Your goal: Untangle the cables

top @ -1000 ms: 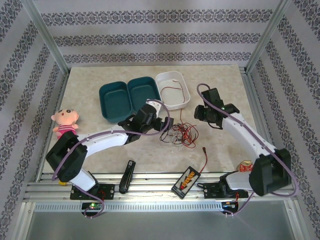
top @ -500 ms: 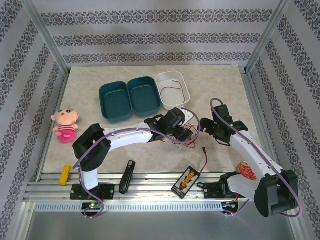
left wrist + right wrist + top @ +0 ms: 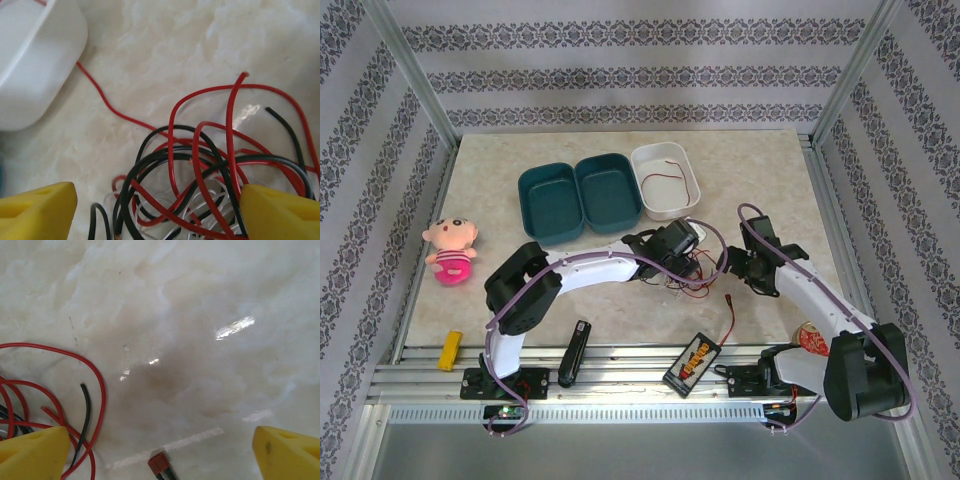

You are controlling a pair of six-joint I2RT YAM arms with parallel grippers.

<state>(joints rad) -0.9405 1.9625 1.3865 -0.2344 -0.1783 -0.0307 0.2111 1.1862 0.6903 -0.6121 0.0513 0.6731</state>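
Both arms have closed in on the pile vs a sec ago: left one swung over from by the teal tubs (image 3: 578, 200), right one came down and in. Rn the left gripper (image 3: 157, 200) sits right over the cables (image 3: 688, 276), jaws wide apart, nothing pinched, yellow fingertips (image 3: 37, 207) either side of the knot. Right gripper (image 3: 161, 440) is spread open & empty too, just right of the pile over bare table (image 3: 200, 315). Pile's mid-table, in front of the white tray (image 3: 665, 200), btwn the two grippers.

Worry: red cable (image 3: 200, 125), black cable (image 3: 150, 160) and white cable (image 3: 165, 227) are all looped thru each other exactly where the left jaws would shut. Close there and imo you bag 2-3 strands at once, so any pull drags the whole clump or cinches it tighter. One red strand runs off toward the tray; can't tell if it goes over the rim, but if so a hard tug could shift the tray. Other trap: red plug (image 3: 159, 465) of the black-and-yellow box (image 3: 693, 362) lead lies right btwn the right fingers, easy to grab the wrong wire. Wires are super thin too, prob slip out of the pads.
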